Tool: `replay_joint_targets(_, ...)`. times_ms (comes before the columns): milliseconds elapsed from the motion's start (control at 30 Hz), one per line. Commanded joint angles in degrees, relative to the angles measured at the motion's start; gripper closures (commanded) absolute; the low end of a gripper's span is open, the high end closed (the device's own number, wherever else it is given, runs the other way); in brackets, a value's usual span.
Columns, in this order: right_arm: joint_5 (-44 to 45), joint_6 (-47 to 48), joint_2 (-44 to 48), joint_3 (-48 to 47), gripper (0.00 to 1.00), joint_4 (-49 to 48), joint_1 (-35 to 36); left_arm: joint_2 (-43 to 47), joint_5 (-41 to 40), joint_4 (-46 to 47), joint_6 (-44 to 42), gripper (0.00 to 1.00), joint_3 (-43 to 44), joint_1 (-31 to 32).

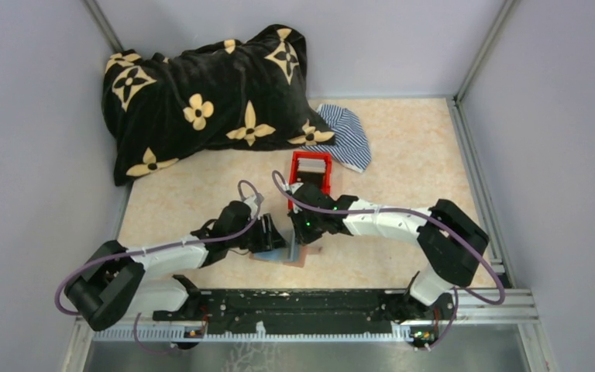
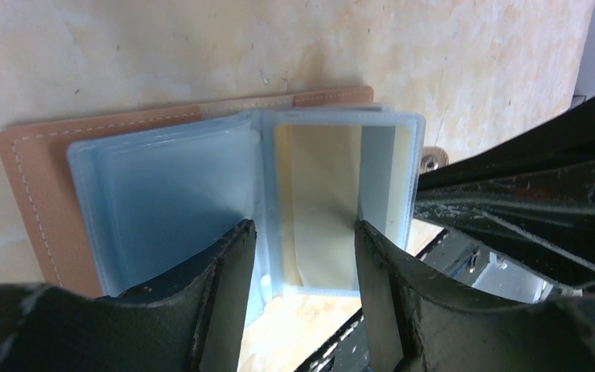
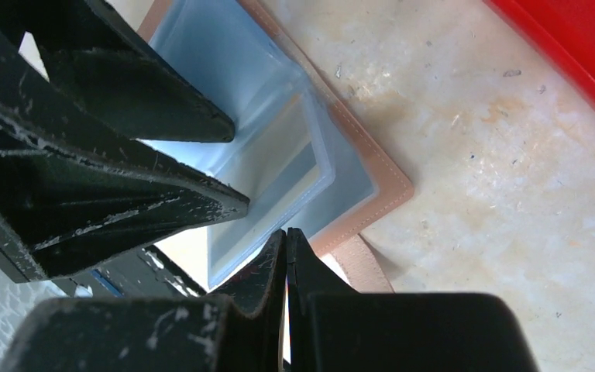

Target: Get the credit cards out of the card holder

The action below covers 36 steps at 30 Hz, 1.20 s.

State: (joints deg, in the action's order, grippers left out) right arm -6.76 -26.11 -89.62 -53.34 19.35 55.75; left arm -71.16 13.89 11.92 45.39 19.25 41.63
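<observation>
The card holder is laid open, flat on the table, near the red box on the arms' side. Its clear sleeves are fanned out. One raised sleeve shows a pale yellowish panel; card or table seen thru, can't be told. The left gripper is held w/ jaws apart, straddling it. The right gripper is seen w/ jaws pressed together, tips at the sleeve edge; whether anything is pinched can't be told. No credit cards are seen out yet. Step judged: a card to be drawn out. The holder should be pinned by the left; only the card edge, not the plastic, should be nipped and pulled slowly along the sleeve opening.
</observation>
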Motion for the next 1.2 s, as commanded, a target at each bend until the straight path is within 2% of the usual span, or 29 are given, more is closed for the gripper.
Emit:
replay_joint_targets(0, -0.9, 0.6, -1.4, -3.8, 1.00, -4.6, 0.6, 2.9, -1.2, -6.4, -1.2, 0.42, -2.5, 0.2)
replay_joint_targets(133, -1.9, 0.9, -2.2, -4.7, 1.00, -5.7, 0.6, 10.5, -2.0, -7.8, -2.2, 0.41, -2.2, 0.2)
replay_joint_targets(233, -1.9, 1.0, -2.3, -5.4, 1.00, -5.9, 0.6, 14.4, -3.8, -12.9, -4.2, 0.41, 0.1, 0.2)
replay_joint_targets(600, -4.2, 1.3, -3.9, -6.2, 1.00, -7.7, 0.7, 18.6, -5.6, -18.1, -4.9, 0.41, 2.6, 0.2)
replay_joint_targets(900, -5.7, 0.6, -4.6, -7.1, 1.00, -9.0, 2.2, 34.9, -12.8, -22.8, -8.2, 0.44, 8.4, 0.2)
replay_joint_targets(1000, -5.5, 0.7, -4.6, -8.3, 1.00, -8.6, 3.2, 35.3, -15.8, -24.4, -10.4, 0.43, 10.3, 0.2)
replay_joint_targets(1167, -5.9, 0.7, -7.3, -9.6, 1.00, -8.5, 4.3, 32.7, -15.3, -24.7, -9.8, 0.43, 10.6, 0.2)
